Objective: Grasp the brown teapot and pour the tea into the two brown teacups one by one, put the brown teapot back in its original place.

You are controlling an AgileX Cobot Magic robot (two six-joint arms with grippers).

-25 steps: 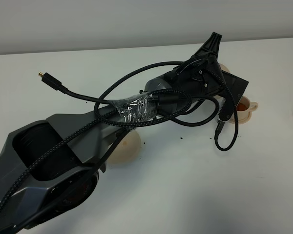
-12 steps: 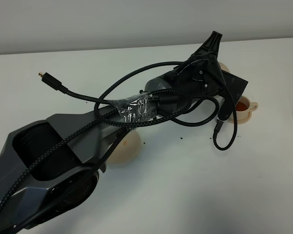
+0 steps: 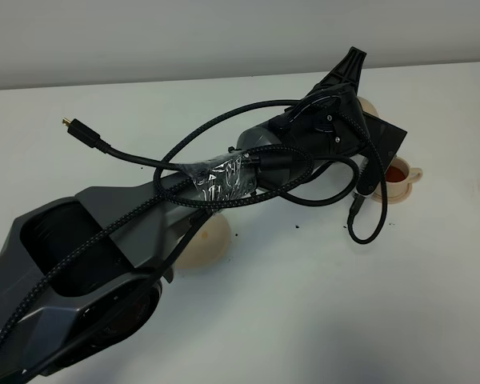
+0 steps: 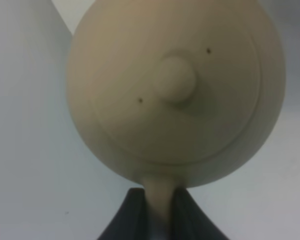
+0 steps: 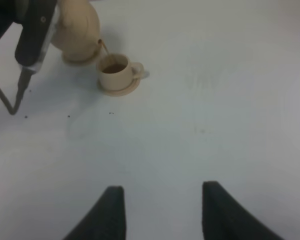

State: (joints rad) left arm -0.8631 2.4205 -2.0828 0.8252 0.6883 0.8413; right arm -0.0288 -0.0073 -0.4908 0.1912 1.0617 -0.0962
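Note:
The brown teapot (image 4: 175, 90) fills the left wrist view, lid and knob toward the camera. My left gripper (image 4: 159, 194) is shut on its loop handle. In the right wrist view the teapot (image 5: 79, 30) is tilted and a thin stream of tea runs from its spout into a teacup (image 5: 115, 70) on its small saucer. That cup (image 3: 398, 174) holds reddish tea. The second teacup is hidden; only a saucer rim (image 5: 72, 61) shows under the teapot. The flat round saucer (image 3: 206, 240) lies bare beside my left arm. My right gripper (image 5: 160, 210) is open and empty, over bare table.
My left arm (image 3: 296, 148) and its looping black cables (image 3: 360, 228) reach across the white table and hide most of the teapot in the high view. A loose cable plug (image 3: 74, 125) sticks out at the left. Small dark specks (image 3: 296, 227) lie on the table.
My left wrist has tipped very slightly farther and the hanging cable loop has swung a little left. The right arm has not moved.

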